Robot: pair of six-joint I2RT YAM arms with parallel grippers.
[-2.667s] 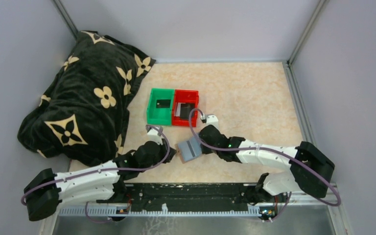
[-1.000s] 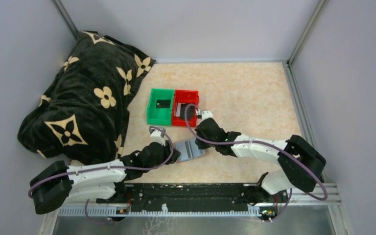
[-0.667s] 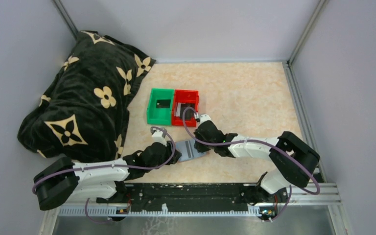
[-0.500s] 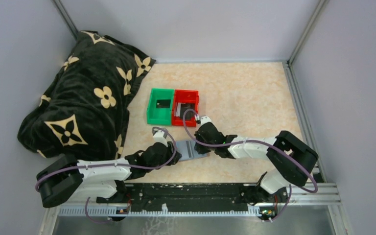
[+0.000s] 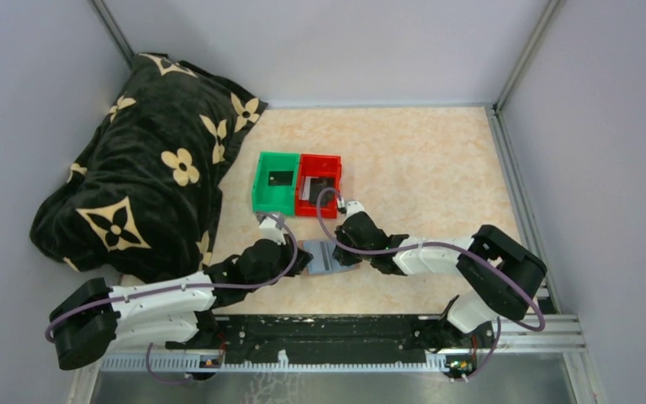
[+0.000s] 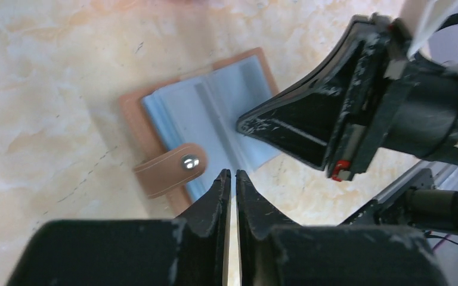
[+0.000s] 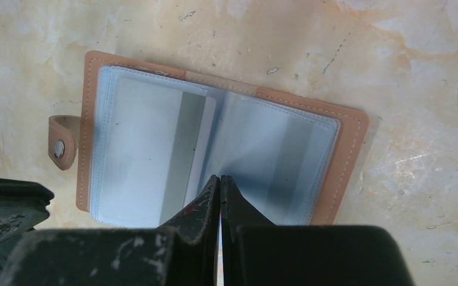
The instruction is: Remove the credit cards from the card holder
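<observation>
While the right gripper [image 7: 219,177] holds the fold down, a card likely needs a flat, straight pull.
Right jaws clenched, tips on the open tan leather bifold card holder [image 7: 274,149]; left gripper [image 6: 229,174] nearly closed beside its snap strap [image 6: 173,171], whether pinching I cannot tell; thin grey credit cards [image 7: 192,140] sit pocketed just beyond both.

— Can you tell what sits inside the tan leather bifold card holder [image 7: 262,143]?
— Yes, grey cards; jaws of the right gripper [image 7: 219,179] hide its near edge.
— From overhead?
— The left gripper [image 5: 300,256] and the right one cover its ends, and its contents are too small.
</observation>
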